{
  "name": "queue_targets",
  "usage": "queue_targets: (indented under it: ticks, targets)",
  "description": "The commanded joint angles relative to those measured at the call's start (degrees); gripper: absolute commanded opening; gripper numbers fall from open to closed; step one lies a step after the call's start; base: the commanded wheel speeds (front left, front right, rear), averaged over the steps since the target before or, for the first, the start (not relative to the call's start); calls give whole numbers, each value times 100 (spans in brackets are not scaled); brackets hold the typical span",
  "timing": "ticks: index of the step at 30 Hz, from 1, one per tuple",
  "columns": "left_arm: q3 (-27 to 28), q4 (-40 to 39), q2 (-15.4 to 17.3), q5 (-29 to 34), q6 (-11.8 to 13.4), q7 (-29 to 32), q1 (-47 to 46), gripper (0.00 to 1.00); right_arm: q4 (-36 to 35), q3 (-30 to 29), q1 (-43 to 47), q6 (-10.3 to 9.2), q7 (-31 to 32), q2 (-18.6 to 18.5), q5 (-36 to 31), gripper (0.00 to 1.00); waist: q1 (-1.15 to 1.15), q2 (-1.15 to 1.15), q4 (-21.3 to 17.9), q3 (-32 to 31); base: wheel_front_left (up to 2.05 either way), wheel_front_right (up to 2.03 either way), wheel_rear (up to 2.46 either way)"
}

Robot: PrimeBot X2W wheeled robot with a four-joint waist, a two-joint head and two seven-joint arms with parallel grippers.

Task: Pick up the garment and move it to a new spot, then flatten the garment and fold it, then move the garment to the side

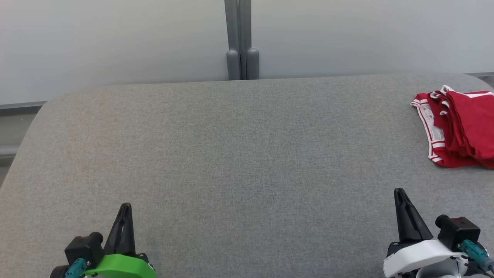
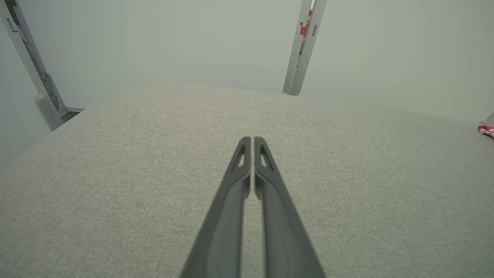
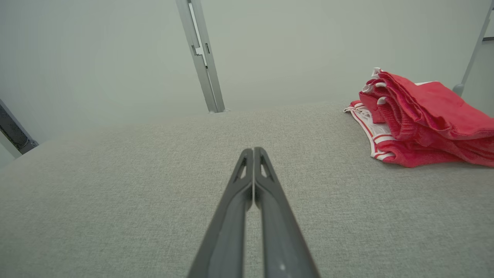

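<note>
Left end effector (image 1: 125, 205) and right end effector (image 1: 399, 191) are shut, holding nothing; the red garment (image 1: 463, 127) at the far right of the desk (image 1: 231, 154) looks soft and light, so pinch its striped edge.

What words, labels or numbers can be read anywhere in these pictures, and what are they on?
No text is readable in these pictures.
On the orange strip between the grey posts: pale marks, too blurred to read.
On the red garment: white stripes, no lettering visible.
</note>
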Motion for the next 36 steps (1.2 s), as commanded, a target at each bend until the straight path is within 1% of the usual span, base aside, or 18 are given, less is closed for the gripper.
queue_targets:
  ticks: [1,16,36]
  targets:
    - [67,-76,10,-270,-20,66,-104,0,-62,-31,-107,0,52,-26,289,0,0,0,-2,1,0,0,0]
    - [201,-152,-17,-1767,-76,435,-205,0,36,-129,-290,-2,431,-3,1838,0,0,0,-14,9,0,0,0]
    - [370,-204,-44,-3391,-139,860,-339,0,139,-246,-483,-3,853,34,3509,0,0,0,-31,20,0,0,0]
